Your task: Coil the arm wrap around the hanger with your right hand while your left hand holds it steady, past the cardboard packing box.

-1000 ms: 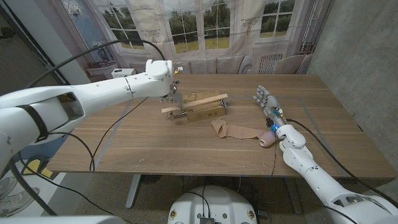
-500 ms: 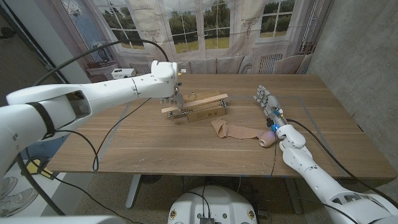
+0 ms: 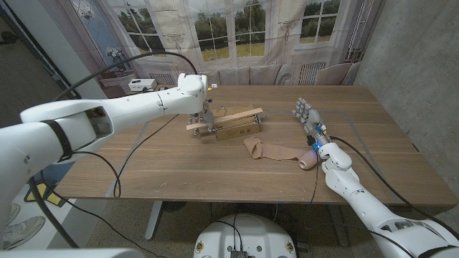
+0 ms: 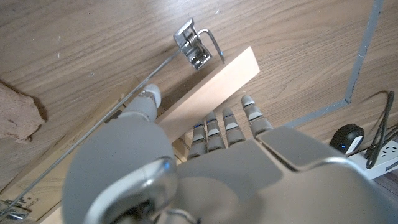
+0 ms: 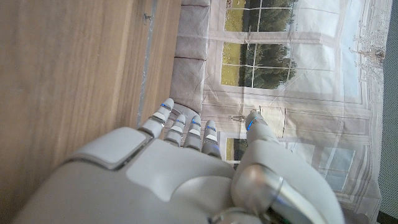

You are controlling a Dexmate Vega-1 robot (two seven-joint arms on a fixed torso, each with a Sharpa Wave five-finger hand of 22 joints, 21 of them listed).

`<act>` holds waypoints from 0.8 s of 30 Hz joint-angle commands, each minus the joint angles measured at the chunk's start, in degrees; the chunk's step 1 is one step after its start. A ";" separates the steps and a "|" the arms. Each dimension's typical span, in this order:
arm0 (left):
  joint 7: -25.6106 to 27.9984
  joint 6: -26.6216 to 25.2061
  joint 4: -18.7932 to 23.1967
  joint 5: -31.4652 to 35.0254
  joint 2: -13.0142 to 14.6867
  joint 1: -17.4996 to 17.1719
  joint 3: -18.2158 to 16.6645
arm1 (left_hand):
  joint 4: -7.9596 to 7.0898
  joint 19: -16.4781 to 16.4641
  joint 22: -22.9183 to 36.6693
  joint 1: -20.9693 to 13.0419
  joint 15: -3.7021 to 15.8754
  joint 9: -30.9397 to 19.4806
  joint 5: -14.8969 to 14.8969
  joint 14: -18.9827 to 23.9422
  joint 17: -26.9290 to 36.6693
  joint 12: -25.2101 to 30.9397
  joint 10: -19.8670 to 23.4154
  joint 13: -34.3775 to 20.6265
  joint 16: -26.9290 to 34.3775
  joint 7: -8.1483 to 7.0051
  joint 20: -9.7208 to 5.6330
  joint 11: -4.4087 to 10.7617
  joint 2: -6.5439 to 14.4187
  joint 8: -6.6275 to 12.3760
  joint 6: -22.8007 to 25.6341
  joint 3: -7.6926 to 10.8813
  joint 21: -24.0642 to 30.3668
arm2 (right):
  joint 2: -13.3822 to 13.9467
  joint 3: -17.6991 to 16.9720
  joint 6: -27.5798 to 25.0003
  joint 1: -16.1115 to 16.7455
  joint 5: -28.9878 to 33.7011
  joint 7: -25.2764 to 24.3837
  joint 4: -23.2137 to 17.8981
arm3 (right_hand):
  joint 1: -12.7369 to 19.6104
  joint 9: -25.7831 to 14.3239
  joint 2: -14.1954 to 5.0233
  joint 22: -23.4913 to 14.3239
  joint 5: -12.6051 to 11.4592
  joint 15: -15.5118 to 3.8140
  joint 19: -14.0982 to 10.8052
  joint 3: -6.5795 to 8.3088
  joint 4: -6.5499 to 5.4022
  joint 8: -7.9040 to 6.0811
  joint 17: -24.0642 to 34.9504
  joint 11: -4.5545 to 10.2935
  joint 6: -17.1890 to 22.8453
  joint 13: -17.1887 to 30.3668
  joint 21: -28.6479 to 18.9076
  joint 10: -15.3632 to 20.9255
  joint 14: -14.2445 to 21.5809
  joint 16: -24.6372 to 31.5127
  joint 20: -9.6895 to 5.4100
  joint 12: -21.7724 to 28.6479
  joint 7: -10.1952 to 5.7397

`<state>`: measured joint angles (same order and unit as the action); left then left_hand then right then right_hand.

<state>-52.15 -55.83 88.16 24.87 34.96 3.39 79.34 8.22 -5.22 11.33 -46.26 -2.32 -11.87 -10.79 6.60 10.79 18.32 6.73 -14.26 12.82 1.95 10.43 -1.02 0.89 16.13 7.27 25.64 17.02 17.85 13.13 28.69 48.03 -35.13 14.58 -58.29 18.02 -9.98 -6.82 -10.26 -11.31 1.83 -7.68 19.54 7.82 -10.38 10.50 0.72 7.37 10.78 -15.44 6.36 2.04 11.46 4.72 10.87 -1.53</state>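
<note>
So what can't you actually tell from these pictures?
- Head view: the left robot hand covers one end of the hanger, so its grip is unclear there.
- Left wrist view: that robot hand hides much of the wooden bar; fingers lie at it, but a closed hold is uncertain.
- Head view: the cardboard box is partly hidden beneath the hanger.
- Head view: the arm wrap ends behind the right robot hand's wrist.

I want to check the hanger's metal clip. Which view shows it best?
The left wrist view: the clip is close and sharp, above the wooden bar that the left hand reaches over. In the head view the hanger is small, its clips hard to make out. The right wrist view looks at table and window.
</note>
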 commanded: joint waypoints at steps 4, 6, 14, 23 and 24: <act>1.29 4.39 -3.80 -1.05 -1.06 -1.48 -2.52 | -0.18 -1.87 0.26 -1.93 0.80 -0.21 0.08 2.26 0.23 0.96 2.25 -0.35 1.02 0.13 0.18 0.22 4.86 0.15 1.34 1.01 1.06 | -0.91 -0.25 0.16 -1.08 0.20 0.28 2.07 | -0.29 -0.28 0.02 -0.26 0.03 0.22 -0.49 -0.14 0.11 -0.34 0.33 -0.23 0.31 0.32 0.36 0.74 0.66 0.38 0.25 0.48 -0.01; 1.58 4.68 -4.13 -1.18 -1.18 -1.77 -3.00 | -0.01 -2.46 0.28 -2.57 0.73 -0.22 0.11 2.47 0.19 0.97 2.46 -0.41 1.00 0.21 -0.37 0.27 5.91 0.07 1.46 1.38 1.29 | -0.98 -0.27 0.21 -1.14 0.28 0.22 2.17 | -0.30 -0.28 0.02 -0.26 0.03 0.20 -0.49 -0.15 0.11 -0.33 0.33 -0.19 0.29 0.32 0.39 0.76 0.67 0.38 0.21 0.48 -0.05; 3.81 6.48 -5.82 -2.15 -1.77 -3.56 -5.31 | 0.92 -6.67 0.32 -6.25 1.63 -0.29 0.29 5.88 0.05 1.87 5.62 -0.74 1.73 0.63 -1.16 0.72 10.08 -0.14 2.42 3.59 3.01 | -1.06 -0.20 -0.16 -1.22 0.72 -0.45 2.06 | -0.34 -0.28 0.01 -0.26 0.04 0.33 -0.56 -0.18 0.09 -0.34 0.34 -0.20 0.29 0.33 0.47 0.77 0.79 0.41 0.31 0.47 -0.07; 10.73 8.74 -5.30 -3.75 -1.19 -7.81 -10.10 | -1.16 -14.42 0.53 -12.44 3.40 -0.46 -0.03 13.00 1.20 3.94 12.46 -1.45 4.39 0.87 -1.28 1.69 11.63 1.09 8.14 11.03 6.87 | -0.84 -0.02 -0.80 -1.00 1.20 -1.26 1.33 | -0.39 -0.28 0.00 -0.27 0.04 0.47 -0.56 -0.22 0.07 -0.35 0.35 -0.18 0.32 0.34 0.58 0.83 0.87 0.42 0.37 0.47 -0.05; 11.46 8.96 -5.18 -3.93 -1.11 -8.27 -10.62 | -1.56 -15.55 0.58 -13.09 4.02 -0.48 -0.02 14.10 1.31 4.08 13.12 -1.49 4.75 0.64 -1.56 1.97 11.68 1.19 8.78 12.13 7.51 | -0.83 -0.02 -0.81 -0.94 1.25 -1.41 1.23 | -0.40 -0.28 0.00 -0.27 0.04 0.48 -0.56 -0.23 0.06 -0.35 0.35 -0.18 0.32 0.34 0.59 0.80 0.85 0.41 0.36 0.46 -0.05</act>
<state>-48.68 -50.12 83.05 22.93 33.56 -0.97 73.16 7.44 -18.58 11.63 -57.84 0.88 -12.15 -10.57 18.50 11.74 21.69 18.11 -15.50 16.68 2.80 9.19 0.55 12.22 16.82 14.49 35.70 23.28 16.92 12.91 28.61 46.94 -34.35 14.08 -56.38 18.02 -9.98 -6.82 -10.26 -11.31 2.14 -7.99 19.54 7.82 -10.38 10.50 0.41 7.37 10.78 -15.00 6.67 2.35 11.69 5.03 10.87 -1.53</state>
